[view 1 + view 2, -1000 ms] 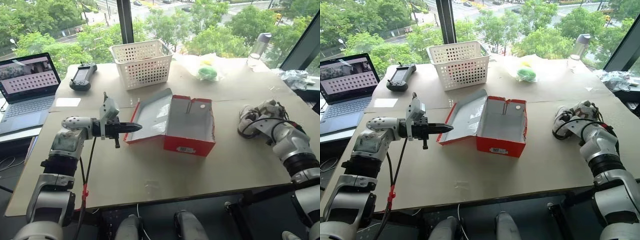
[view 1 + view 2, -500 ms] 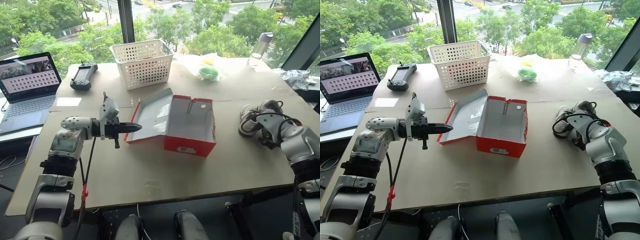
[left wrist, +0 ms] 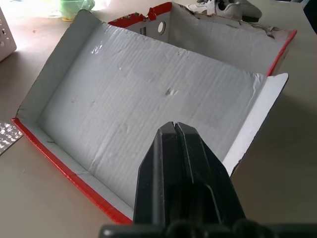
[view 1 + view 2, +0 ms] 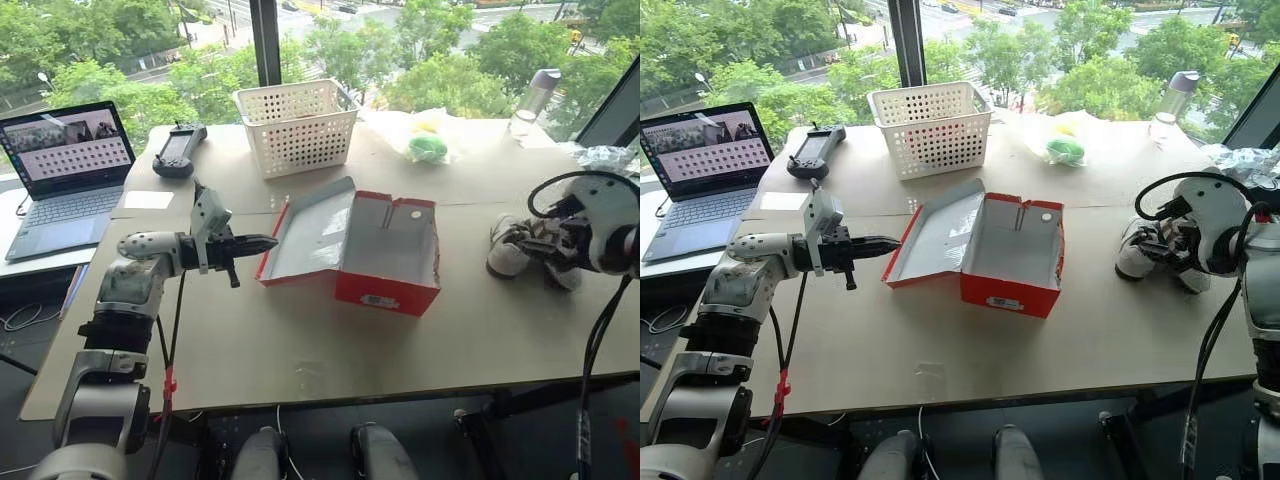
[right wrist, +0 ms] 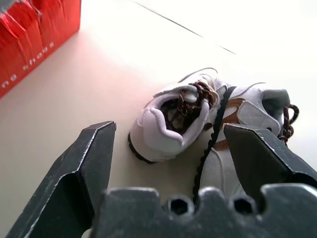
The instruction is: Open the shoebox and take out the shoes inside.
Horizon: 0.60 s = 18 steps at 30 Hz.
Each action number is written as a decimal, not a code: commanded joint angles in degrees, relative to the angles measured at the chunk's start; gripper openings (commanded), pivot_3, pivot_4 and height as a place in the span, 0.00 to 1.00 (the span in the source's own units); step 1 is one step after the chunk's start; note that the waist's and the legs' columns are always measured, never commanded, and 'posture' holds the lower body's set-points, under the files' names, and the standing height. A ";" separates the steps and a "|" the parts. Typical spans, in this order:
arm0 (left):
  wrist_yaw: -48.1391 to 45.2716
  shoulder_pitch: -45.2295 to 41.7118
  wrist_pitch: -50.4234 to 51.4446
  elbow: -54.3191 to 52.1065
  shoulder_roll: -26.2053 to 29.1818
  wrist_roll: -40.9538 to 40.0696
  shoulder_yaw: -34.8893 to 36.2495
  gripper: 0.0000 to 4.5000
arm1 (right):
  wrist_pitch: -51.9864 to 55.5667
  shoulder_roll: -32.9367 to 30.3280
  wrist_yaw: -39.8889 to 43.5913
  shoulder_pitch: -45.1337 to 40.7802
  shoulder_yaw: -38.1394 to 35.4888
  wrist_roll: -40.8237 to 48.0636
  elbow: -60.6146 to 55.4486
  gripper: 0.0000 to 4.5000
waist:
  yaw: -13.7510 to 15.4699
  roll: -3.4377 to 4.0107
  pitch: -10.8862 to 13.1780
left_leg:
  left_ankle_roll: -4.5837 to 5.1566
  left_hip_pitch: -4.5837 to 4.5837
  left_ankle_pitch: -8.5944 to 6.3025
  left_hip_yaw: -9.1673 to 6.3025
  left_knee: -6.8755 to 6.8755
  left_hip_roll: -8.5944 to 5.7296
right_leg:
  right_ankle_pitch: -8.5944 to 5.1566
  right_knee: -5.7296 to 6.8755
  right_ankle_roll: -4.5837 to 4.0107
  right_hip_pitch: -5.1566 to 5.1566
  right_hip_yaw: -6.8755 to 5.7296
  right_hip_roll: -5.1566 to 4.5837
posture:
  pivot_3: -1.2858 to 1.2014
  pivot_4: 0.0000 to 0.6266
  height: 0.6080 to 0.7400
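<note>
The red shoebox (image 4: pixel 386 286) stands open mid-table, its grey-white inside bare, its lid (image 4: pixel 315 232) folded out flat to the left. My left gripper (image 4: pixel 268 241) is shut, its tip just short of the lid's left edge; the left wrist view shows the closed fingers (image 3: pixel 174 130) over the lid's inner face. The two white-and-grey shoes (image 4: pixel 518 247) lie side by side on the table right of the box. My right gripper (image 5: pixel 171 131) hovers open just above them, one finger (image 5: pixel 84 163) on each side, holding nothing.
At the back stand a white perforated basket (image 4: pixel 295 125), a handheld controller (image 4: pixel 178 150), a plastic bag with something green (image 4: pixel 425 142) and a bottle (image 4: pixel 535 98). A laptop (image 4: pixel 65 165) sits at the far left. Crumpled plastic (image 4: pixel 605 158) lies at the right edge.
My right arm has lifted off the shoes and rolled its wrist, its jaws wider apart; the shoes stay on the table. The left arm has kept still. The camera shifted slightly.
</note>
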 commanded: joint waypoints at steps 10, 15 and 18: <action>-4.23 -0.46 1.87 -3.99 1.42 -2.74 0.68 0.00 | 0.33 15.87 3.17 7.33 -23.82 26.57 -12.31 0.91 | 1.02 0.00 0.00 | 0.00 -0.13 0.00 -0.04 0.00 -0.04 | 0.10 -0.06 -0.02 0.05 -0.18 -0.01 | 0.52 0.24 0.95; 4.32 1.30 2.54 -4.94 0.24 -3.06 4.99 0.00 | -3.49 14.91 -3.76 12.29 -21.09 22.82 -12.29 0.91 | 0.84 0.00 0.00 | 0.01 -0.08 0.00 -0.11 0.01 -0.04 | 0.10 -0.04 -0.01 0.08 -0.17 -0.04 | 0.52 0.24 0.95; 19.23 4.70 2.89 -9.09 -4.00 -2.72 11.17 0.00 | -7.38 15.58 -8.41 16.90 -17.87 18.69 -14.27 0.91 | 0.50 0.01 -0.01 | 0.01 -0.02 0.00 -0.20 0.03 0.02 | 0.06 -0.03 0.04 0.08 -0.13 -0.04 | 0.52 0.24 0.95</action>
